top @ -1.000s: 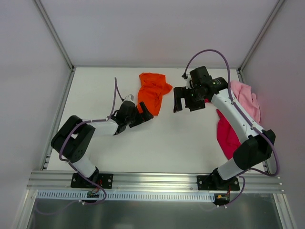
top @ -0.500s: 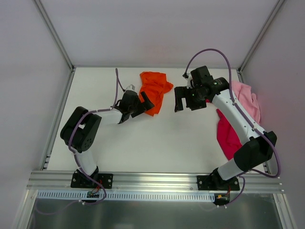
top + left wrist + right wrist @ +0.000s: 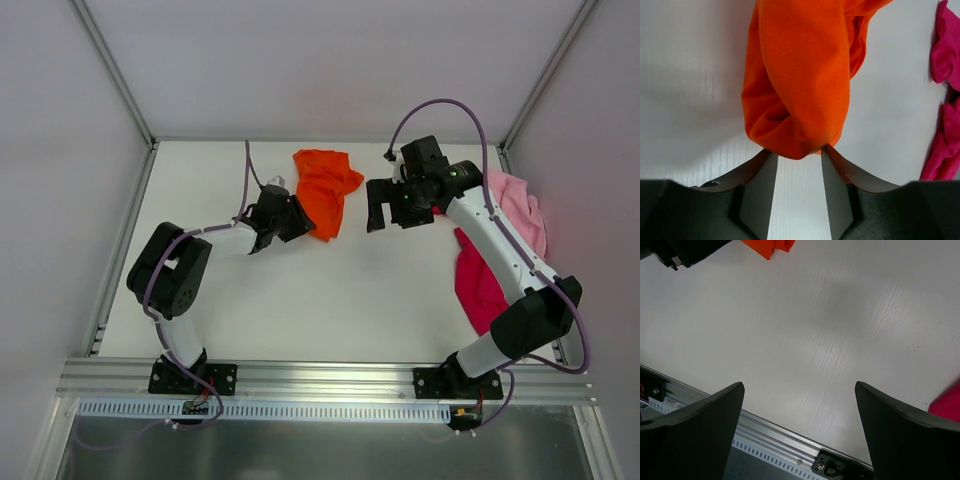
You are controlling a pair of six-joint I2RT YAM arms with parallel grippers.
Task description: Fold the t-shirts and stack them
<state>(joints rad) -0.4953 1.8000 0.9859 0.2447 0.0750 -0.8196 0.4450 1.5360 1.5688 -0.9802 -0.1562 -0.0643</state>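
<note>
The left gripper meets the near edge of the crumpled orange shirt, the right gripper hangs nearby, and the pink shirt and magenta shirt lie heaped at right.

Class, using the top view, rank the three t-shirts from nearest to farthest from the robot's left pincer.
1. Orange t-shirt: at the tips of the left pincer, back centre.
2. Magenta t-shirt: right side, towards the front.
3. Pink t-shirt: far right, behind the magenta one.
</note>
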